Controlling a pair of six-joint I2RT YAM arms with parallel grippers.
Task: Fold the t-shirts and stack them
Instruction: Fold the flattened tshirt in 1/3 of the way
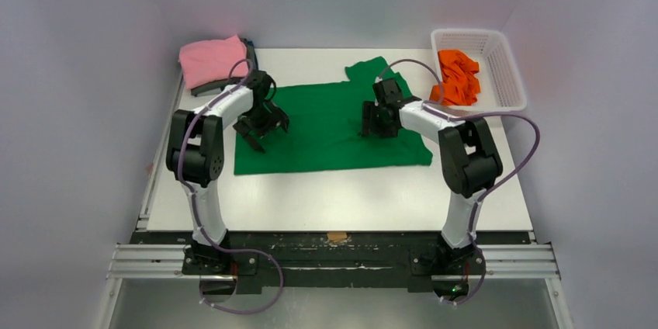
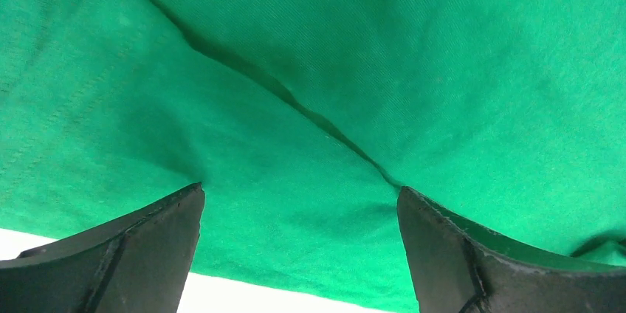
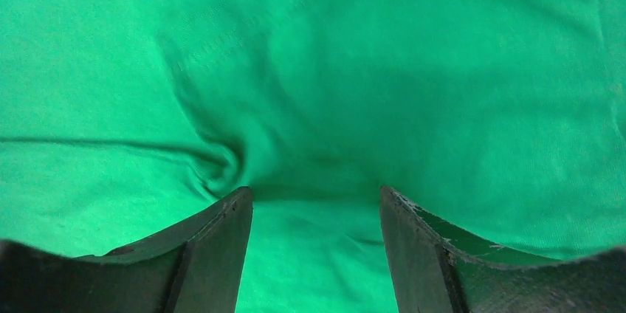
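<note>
A bright green t-shirt [image 1: 326,123] lies spread flat across the middle of the table, one sleeve sticking out at the back. My left gripper [image 1: 262,129] is open, fingertips pressing down on the shirt's left part near its edge; the green cloth [image 2: 332,69] fills its wrist view with a diagonal crease. My right gripper [image 1: 378,123] is open, fingertips down on the shirt's right part; the cloth [image 3: 332,69] bunches slightly by its left finger. A folded pink t-shirt [image 1: 211,60] lies on a dark one at the back left. Orange t-shirts [image 1: 458,77] lie crumpled in the basket.
A white lattice basket [image 1: 500,73] stands at the back right corner. White walls close in the table on the left, back and right. White table surface [image 1: 326,197] shows between the shirt and the arm bases.
</note>
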